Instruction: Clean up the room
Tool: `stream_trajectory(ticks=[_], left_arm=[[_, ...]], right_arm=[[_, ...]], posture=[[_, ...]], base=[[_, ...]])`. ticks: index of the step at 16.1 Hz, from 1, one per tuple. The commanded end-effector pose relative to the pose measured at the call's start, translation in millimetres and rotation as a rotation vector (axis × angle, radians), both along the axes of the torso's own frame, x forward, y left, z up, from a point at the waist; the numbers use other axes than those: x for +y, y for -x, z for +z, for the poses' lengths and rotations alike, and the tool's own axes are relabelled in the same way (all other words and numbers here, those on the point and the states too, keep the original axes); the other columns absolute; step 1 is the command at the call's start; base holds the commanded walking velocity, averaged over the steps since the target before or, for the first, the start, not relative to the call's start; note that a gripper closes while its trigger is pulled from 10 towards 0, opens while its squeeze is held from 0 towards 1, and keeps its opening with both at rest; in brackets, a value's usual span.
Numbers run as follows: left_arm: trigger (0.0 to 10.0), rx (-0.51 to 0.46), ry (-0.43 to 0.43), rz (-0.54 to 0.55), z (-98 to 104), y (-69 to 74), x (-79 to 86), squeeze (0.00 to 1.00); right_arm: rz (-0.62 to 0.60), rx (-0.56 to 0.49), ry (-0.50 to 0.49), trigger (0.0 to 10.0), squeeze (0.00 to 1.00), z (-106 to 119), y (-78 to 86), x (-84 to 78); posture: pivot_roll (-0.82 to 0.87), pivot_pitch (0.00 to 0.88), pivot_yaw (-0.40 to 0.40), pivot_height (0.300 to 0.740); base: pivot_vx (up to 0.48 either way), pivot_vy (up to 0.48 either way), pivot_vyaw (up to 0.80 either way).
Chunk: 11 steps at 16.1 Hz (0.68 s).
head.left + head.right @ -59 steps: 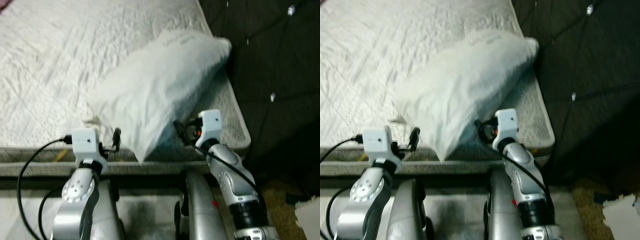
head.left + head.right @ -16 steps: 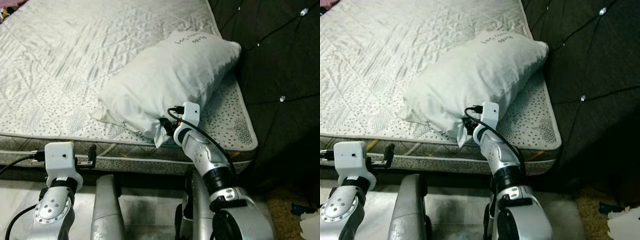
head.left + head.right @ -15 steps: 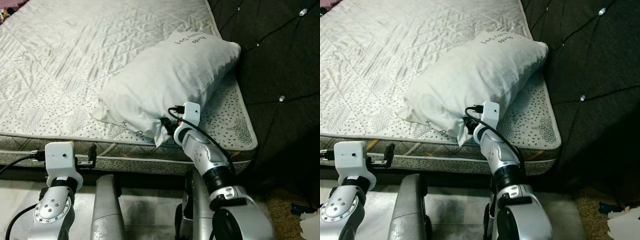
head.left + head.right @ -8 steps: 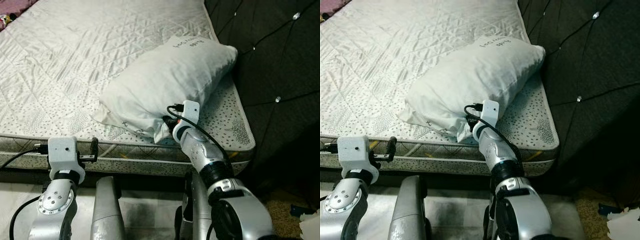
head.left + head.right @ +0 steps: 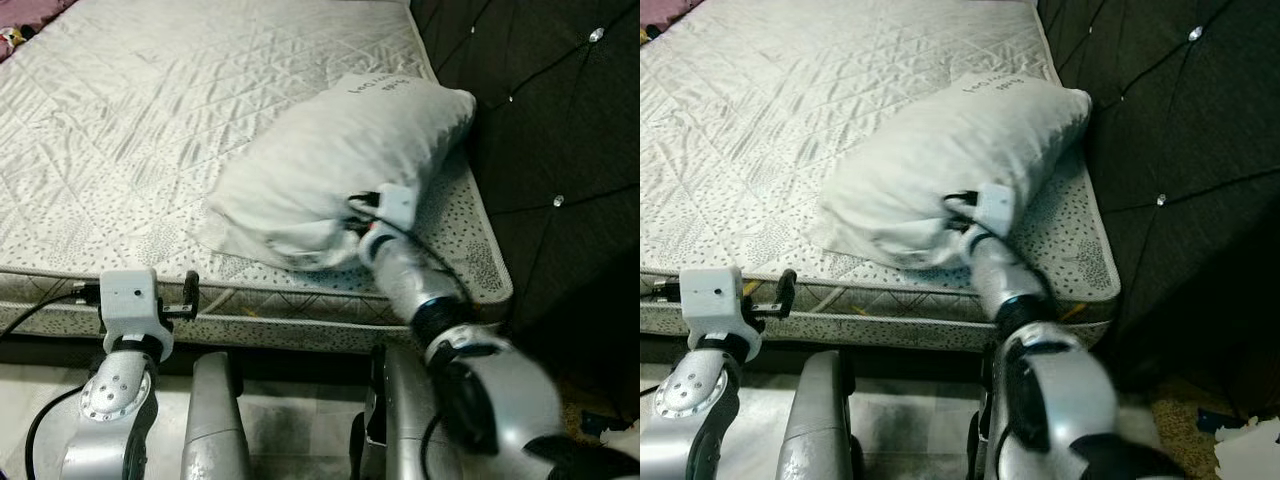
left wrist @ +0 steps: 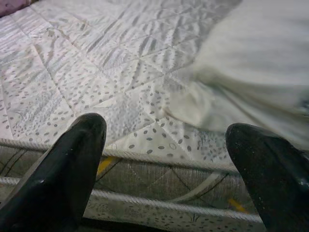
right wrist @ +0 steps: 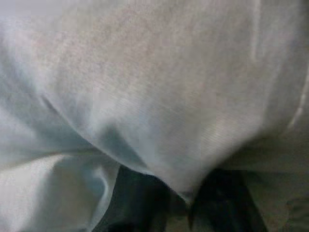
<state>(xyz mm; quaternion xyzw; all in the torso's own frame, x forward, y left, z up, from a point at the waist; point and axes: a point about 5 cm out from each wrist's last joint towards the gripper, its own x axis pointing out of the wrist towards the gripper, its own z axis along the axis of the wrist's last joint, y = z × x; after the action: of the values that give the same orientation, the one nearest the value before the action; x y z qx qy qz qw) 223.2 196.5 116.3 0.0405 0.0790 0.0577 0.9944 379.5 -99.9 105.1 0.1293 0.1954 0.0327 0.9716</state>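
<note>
A white pillow (image 5: 330, 165) lies on the bare quilted mattress (image 5: 130, 120), close to the dark headboard. My right gripper (image 5: 354, 226) is pressed into the pillow's near corner. In the right wrist view, a fold of pillow cloth (image 7: 159, 96) is pinched between the dark fingers (image 7: 137, 203), so it is shut on the pillow. The arm is blurred with motion. My left gripper (image 5: 190, 293) hovers open at the mattress's front edge, to the left of the pillow, with nothing between its fingers (image 6: 79, 145).
A dark tufted headboard (image 5: 540, 120) rises along the right side of the bed. The mattress's piped front edge (image 5: 280, 305) is just ahead of my legs. Torn white paper (image 5: 1245, 440) lies on the floor at the far right.
My right arm has pushed forward and to the right, bunching and lifting the pillow's near corner. The left arm has moved to the left.
</note>
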Motion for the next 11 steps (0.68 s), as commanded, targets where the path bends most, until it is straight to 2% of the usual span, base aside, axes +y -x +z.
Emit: stream_trajectory(ticks=[1, 4, 6, 8, 11], left_arm=[[10.0, -0.015, 0.000, 0.005, 1.2, -2.5, 0.0, 0.00], [10.0, -0.126, 0.009, -0.024, 17.8, -21.7, -8.7, 0.00], [10.0, -0.154, 0.016, -0.041, 21.5, -29.5, -12.6, 0.00], [10.0, -0.155, 0.016, -0.034, 19.2, -32.8, -11.1, 0.00], [10.0, -0.157, 0.015, -0.026, 17.4, -34.3, -9.6, 0.00]], right_arm=[[-0.111, -0.148, 0.012, 0.0, 0.00, 38.9, -18.7, -28.8], [-0.220, -0.256, 0.058, 0.0, 0.00, 78.2, -32.3, -67.8], [-0.315, -0.328, 0.098, 0.0, 0.00, 104.6, -35.7, -97.8], [-0.414, -0.341, 0.153, 0.0, 0.00, 113.4, -32.5, -125.5], [-0.514, -0.323, 0.204, 0.0, 0.00, 111.8, -25.2, -152.7]], posture=[[0.11, 0.030, -0.031, 0.528], [0.09, 0.024, -0.038, 0.528], [0.07, 0.014, -0.040, 0.528], [0.06, 0.010, -0.042, 0.528], [0.05, 0.008, -0.050, 0.528]], base=[[0.000, 0.000, 0.00], [0.000, 0.000, 0.00], [0.000, 0.000, 0.00], [0.000, 0.000, 0.00], [0.000, 0.000, 0.00]])
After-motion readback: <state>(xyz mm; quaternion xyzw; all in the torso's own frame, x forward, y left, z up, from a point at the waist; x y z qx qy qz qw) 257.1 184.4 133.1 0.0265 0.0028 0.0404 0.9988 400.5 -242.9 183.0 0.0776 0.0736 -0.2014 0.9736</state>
